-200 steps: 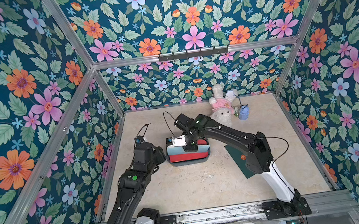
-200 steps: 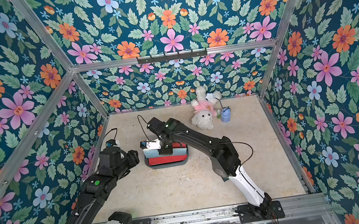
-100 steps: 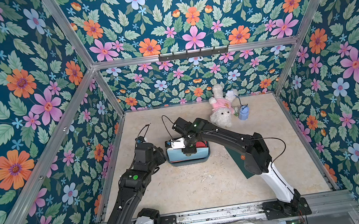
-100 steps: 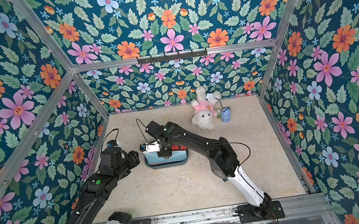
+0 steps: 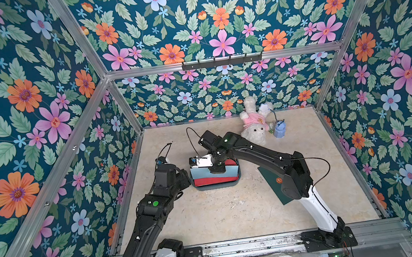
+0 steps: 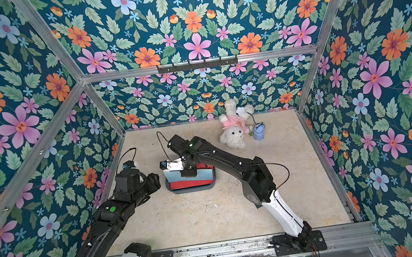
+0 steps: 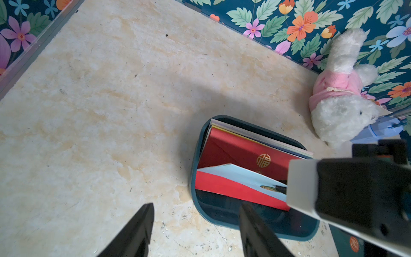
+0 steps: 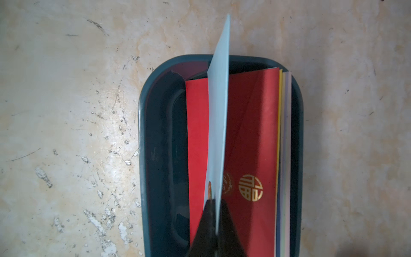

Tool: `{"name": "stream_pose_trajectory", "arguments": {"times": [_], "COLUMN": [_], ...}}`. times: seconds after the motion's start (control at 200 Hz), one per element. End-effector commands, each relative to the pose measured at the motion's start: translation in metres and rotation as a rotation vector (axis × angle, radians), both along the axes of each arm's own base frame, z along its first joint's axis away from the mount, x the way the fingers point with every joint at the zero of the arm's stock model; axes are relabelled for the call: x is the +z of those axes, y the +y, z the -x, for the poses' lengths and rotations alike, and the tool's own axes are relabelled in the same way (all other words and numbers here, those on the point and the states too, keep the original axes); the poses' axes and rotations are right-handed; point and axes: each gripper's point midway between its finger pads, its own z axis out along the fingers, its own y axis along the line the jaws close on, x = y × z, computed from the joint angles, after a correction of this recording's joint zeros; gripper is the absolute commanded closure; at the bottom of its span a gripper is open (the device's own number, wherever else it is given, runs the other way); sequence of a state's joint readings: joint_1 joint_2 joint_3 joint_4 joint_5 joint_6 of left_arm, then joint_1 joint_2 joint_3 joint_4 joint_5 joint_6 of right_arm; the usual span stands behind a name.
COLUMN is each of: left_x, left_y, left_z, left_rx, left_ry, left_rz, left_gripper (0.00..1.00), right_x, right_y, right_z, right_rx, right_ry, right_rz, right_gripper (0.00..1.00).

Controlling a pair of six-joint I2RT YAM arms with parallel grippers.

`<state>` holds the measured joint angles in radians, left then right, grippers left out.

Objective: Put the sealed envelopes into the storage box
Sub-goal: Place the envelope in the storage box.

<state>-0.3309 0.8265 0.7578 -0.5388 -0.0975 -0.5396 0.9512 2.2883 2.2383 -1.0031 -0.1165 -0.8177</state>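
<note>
In both top views: a beige stone-look table inside flower-papered walls. Left of the table's middle, the storage box, dark teal, already holding several sealed envelopes. Directly above it, the right end effector, pressed together on a light blue envelope slanting over a red envelope. Just beside the box's left wall, the left end effector, empty. Toward the table's right edge, flat and partly under the right arm, a dark green envelope, not yet boxed. At the far edge, a plush rabbit and a small blue lamp-like thing, no part of the job. In the left wrist view: two dark fingers spread wide, touching nothing, near a corner of the box; probably parked there to stay clear, or to steady the box. Inside the box, red envelopes leaning on a pale stack along one long wall. In the right wrist view: the light blue envelope seen edge-on, upright, pinched at one end, with red on either side of it. Likely held on edge so as to slot in like a file card rather than lie flat. Along the opposite long wall, bare box floor, seemingly room for more.
</note>
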Motion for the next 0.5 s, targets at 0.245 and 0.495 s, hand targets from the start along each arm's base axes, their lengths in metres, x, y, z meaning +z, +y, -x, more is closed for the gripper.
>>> {"name": "stream_pose_trajectory", "arguments": {"times": [0.245, 0.495], "left_x": [-0.001, -0.002], "left_y": [0.0, 0.0], "left_z": [-0.001, -0.001], "left_rx": [-0.012, -0.011], "left_ry": [0.002, 0.005], "left_rz": [-0.013, -0.015], "left_gripper": [0.33, 0.33], "right_x": [-0.005, -0.022], "right_y": [-0.006, -0.008], "right_z": [0.019, 0.019], "right_rx": [0.06, 0.064], "right_ry": [0.016, 0.026], "right_rz": [0.048, 0.081], "right_gripper": [1.0, 1.0]}}
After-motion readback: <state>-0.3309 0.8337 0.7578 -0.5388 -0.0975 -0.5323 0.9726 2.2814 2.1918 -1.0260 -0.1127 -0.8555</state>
